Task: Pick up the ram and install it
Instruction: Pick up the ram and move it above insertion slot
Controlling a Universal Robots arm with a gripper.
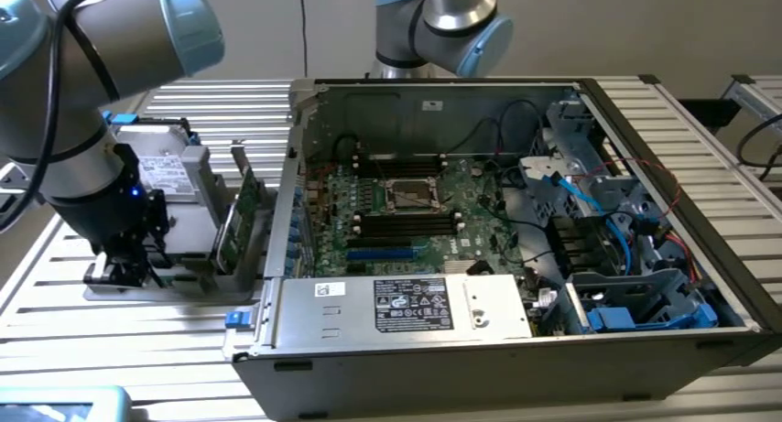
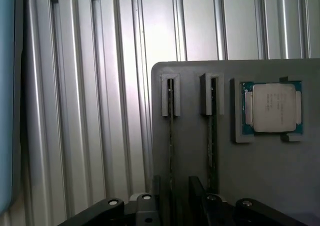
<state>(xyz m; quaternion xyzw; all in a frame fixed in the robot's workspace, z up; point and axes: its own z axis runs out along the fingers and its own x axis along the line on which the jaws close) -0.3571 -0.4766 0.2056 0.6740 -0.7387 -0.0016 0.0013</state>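
Note:
Two ram sticks stand on edge in slots of a grey holder plate (image 2: 190,161): one ram stick (image 2: 171,131) and a second one (image 2: 212,136) beside it. My gripper (image 2: 173,198) is open, and its black fingers (image 2: 156,188) straddle the near end of the first stick with a gap on each side. In the exterior view my gripper (image 1: 123,266) hangs low over the holder (image 1: 183,280) at that view's left, outside the open computer case (image 1: 514,221). Long black memory slots (image 1: 404,222) lie on the motherboard beside the processor socket (image 1: 416,193).
A processor chip (image 2: 272,108) sits in a pocket of the holder past the sticks. A green expansion card (image 1: 251,207) and a silver hard drive (image 1: 159,166) stand upright on the holder. A second arm's base (image 1: 440,24) rises behind the case. The table (image 1: 146,349) is ribbed aluminium.

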